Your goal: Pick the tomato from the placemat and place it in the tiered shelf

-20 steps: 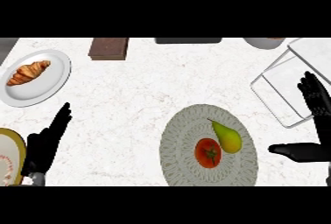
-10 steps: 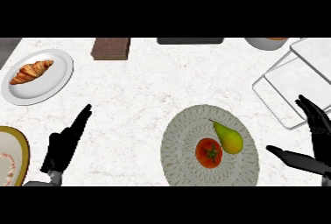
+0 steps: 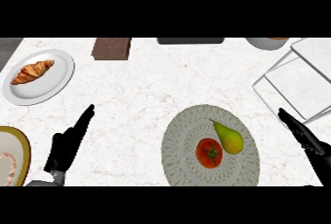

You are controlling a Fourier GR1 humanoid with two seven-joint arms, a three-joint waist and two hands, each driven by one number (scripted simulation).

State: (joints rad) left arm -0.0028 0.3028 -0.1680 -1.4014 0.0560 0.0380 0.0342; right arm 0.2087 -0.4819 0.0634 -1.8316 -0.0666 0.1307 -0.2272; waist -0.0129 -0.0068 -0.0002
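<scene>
Red tomato (image 3: 209, 152) lies beside a pear (image 3: 229, 138) on the round placemat (image 3: 183, 144).

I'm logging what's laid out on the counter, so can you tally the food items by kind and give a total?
Tomato: 1
Pear: 1
Croissant: 1
Total: 3 food items

Tomato (image 3: 209, 153) beside pear (image 3: 229, 138) on placemat (image 3: 183, 144)
</scene>
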